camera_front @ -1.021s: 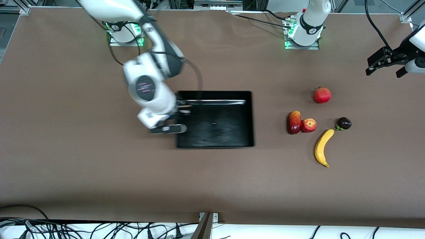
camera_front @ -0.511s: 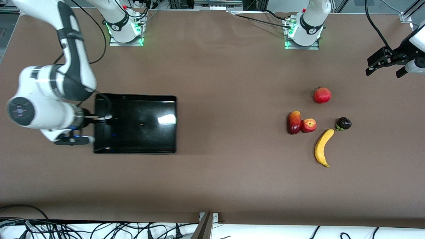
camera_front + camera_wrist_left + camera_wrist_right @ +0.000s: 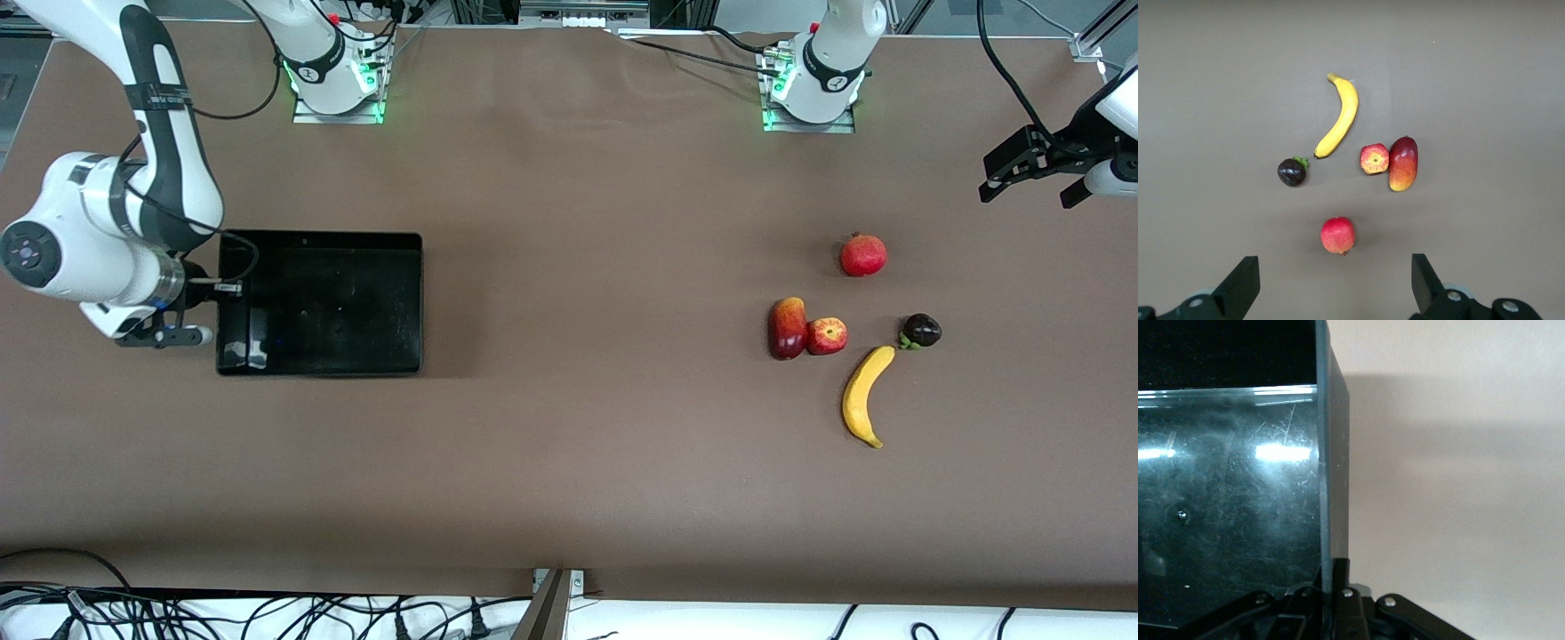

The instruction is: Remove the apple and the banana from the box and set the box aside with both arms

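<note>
My right gripper (image 3: 216,286) pinches the box (image 3: 320,304) wall; I'd set it flat before releasing. Left gripper (image 3: 1031,172) waits open.

Illumination: even, overhead, moderately bright; the tabletop (image 3: 569,462) was rendered uniformly brown, with a darker band noted along its edge nearest the front camera. Shadows: soft and short, seen beside the box (image 3: 320,304). Glare: white highlights were recorded on the box's glossy floor in the right wrist view, where fine scratches were shown. Focus: the front view was sharp throughout.
</note>
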You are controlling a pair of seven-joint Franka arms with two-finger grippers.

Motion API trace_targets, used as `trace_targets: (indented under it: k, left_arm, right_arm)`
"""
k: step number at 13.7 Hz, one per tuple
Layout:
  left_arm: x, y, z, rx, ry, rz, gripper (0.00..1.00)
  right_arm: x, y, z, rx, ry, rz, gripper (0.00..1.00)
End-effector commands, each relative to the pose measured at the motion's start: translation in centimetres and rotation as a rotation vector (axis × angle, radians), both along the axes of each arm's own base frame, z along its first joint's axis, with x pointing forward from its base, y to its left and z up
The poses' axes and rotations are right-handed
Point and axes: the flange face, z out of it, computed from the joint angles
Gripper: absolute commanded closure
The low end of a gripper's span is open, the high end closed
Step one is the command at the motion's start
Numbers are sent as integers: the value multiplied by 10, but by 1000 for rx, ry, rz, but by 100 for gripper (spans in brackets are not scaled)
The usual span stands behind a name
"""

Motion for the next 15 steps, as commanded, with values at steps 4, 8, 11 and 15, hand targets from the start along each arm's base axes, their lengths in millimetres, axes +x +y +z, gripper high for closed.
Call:
trace_targets:
  k: [4,8,11,15]
  left_arm:
    - [2,2,6,-4,-2,-4,0]
    - [2,2,6,-2,-2,-4,0]
    - [2,2,6,-2,-2,-2,0]
    - [2,2,6,-2,-2,-2,0]
  right_arm:
    - [-19,-9,5,20,-16,-15,0]
    - [18,-13,100,23,22,-34,0]
    - [37,0,179,21,14,-4,0]
    - [12,23,221,-8,-4,3,0]
